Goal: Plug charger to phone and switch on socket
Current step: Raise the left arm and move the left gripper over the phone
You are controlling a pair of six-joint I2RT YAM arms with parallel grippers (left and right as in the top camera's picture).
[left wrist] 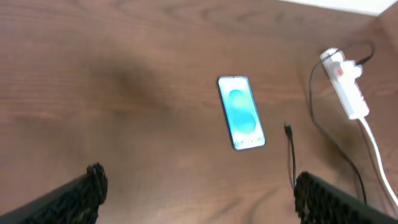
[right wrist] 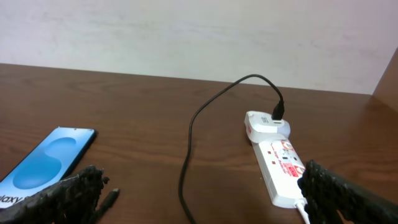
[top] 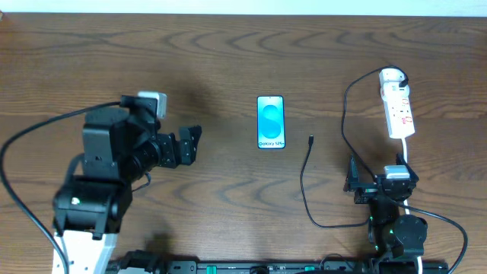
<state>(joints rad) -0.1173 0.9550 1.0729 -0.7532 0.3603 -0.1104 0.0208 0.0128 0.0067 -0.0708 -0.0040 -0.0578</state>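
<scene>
The phone (top: 271, 122) lies flat mid-table, blue screen up, "Galaxy" text at its near end; it also shows in the left wrist view (left wrist: 241, 112) and right wrist view (right wrist: 46, 162). The charger cable (top: 304, 183) runs from the white plug head on the socket (top: 399, 110) in a loop to its small plug tip (top: 310, 139), which lies loose right of the phone. The socket also shows in the wrist views (left wrist: 345, 84) (right wrist: 280, 163). My left gripper (top: 190, 143) is open, left of the phone. My right gripper (top: 356, 180) is open, near the front, below the socket.
The socket's white lead (top: 409, 152) runs toward the right arm base. The table's far edge meets a pale wall (right wrist: 186, 37). Thick black robot cables (top: 23, 144) loop at the left.
</scene>
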